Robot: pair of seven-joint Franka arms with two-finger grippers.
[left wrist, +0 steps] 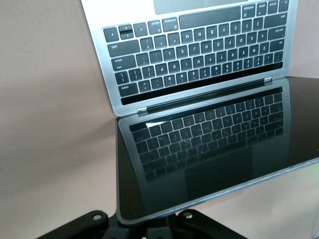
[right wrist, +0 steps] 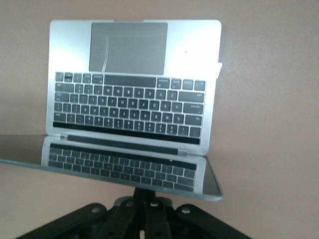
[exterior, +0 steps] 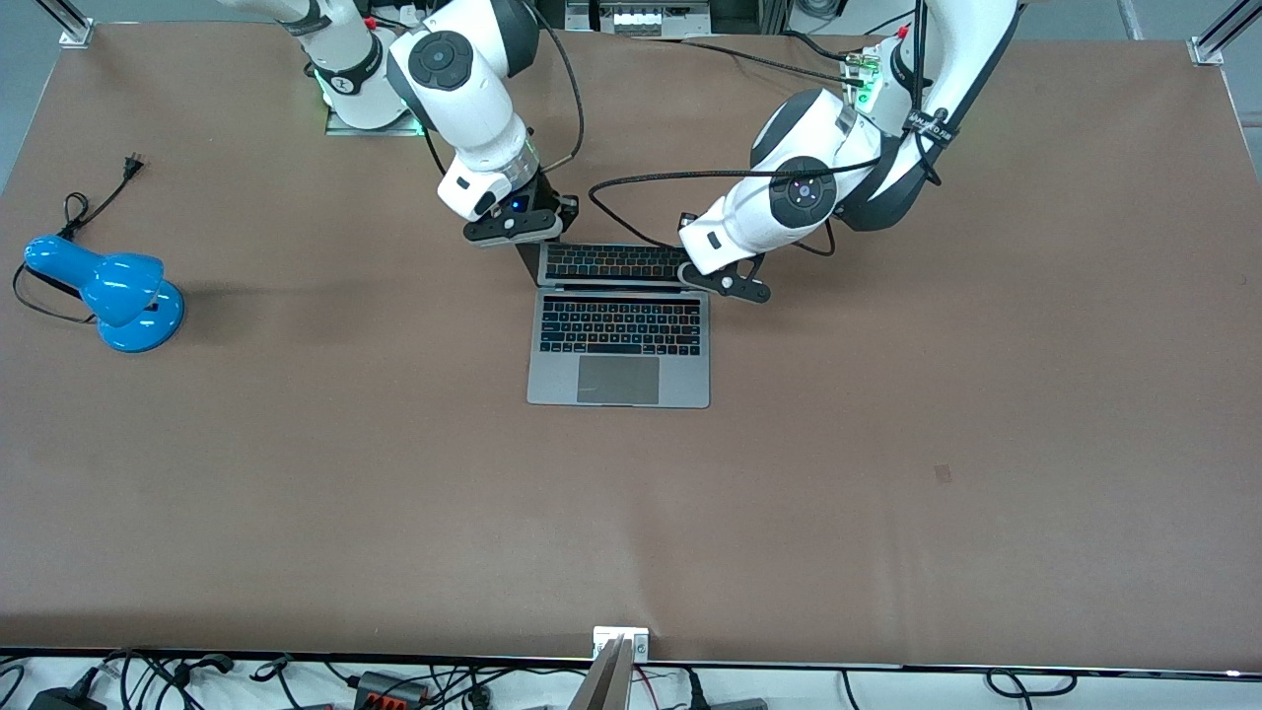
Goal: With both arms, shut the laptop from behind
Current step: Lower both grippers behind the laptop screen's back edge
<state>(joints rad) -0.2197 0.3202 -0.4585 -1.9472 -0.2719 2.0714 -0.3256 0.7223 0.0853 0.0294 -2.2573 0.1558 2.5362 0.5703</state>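
We see the bench (exterior: pixel 296 493), laptop (exterior: pixel 619 345) mid-bench, open, dark screen tilted back from its keyboard. Right gripper (exterior: pixel 515 228) and left gripper (exterior: pixel 728 283) sit at the lid's top corners; their fingers are shut.

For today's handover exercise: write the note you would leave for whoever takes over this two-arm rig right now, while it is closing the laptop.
Left gripper: at the top edge of the laptop's screen, at the corner toward the left arm's end of the table; contact is not visible.
Right gripper: at the screen's other top corner; contact is not visible.
Laptop: mid-table, base flat, keyboard facing up, screen up and dark, mirroring the keys.
Done: both arms are in place at the lid's back.
Left: push the lid forward and down onto the base together, evenly, then withdraw.
Also on the table: a blue lamp toward the right arm's end, well clear.
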